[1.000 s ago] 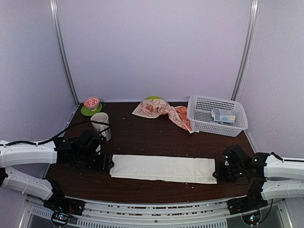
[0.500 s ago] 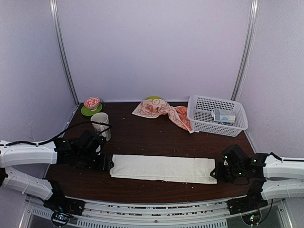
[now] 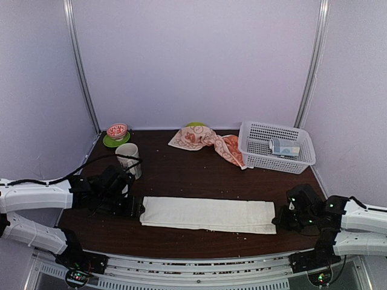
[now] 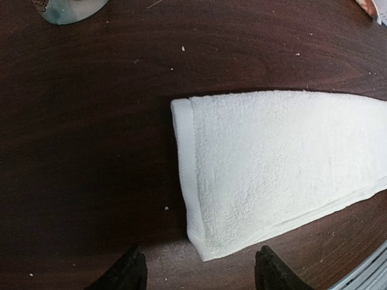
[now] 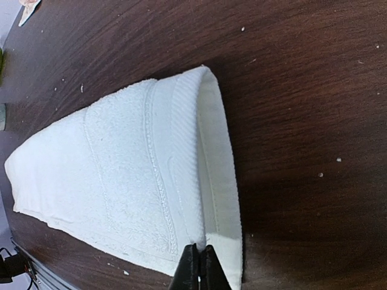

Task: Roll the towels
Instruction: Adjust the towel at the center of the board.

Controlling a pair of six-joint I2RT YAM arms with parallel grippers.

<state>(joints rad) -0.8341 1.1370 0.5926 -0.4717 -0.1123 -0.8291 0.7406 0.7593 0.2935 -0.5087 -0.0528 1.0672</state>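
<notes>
A plain cream-white towel (image 3: 208, 214) lies folded into a long strip across the near table. My right gripper (image 3: 279, 218) is at its right end. In the right wrist view that gripper (image 5: 199, 257) is shut, pinching the top layer's hemmed edge of the towel (image 5: 121, 175), which lifts a little off the layer below. My left gripper (image 3: 138, 207) rests just off the left end. Its jaws (image 4: 199, 269) stand open and empty, with the towel's corner (image 4: 278, 163) lying ahead of them. A peach-orange printed towel (image 3: 205, 140) lies crumpled at the back.
A white basket (image 3: 275, 163) holding a pale packet (image 3: 284, 147) stands at the back right, touching the printed towel. A cream mug (image 3: 128, 158) stands behind my left arm. A patterned bowl on a green saucer (image 3: 117, 130) sits in the back left corner.
My right gripper's jaws have closed on the cream towel's right edge, and that arm shifted slightly. The left arm and the towels have stayed where they were.
</notes>
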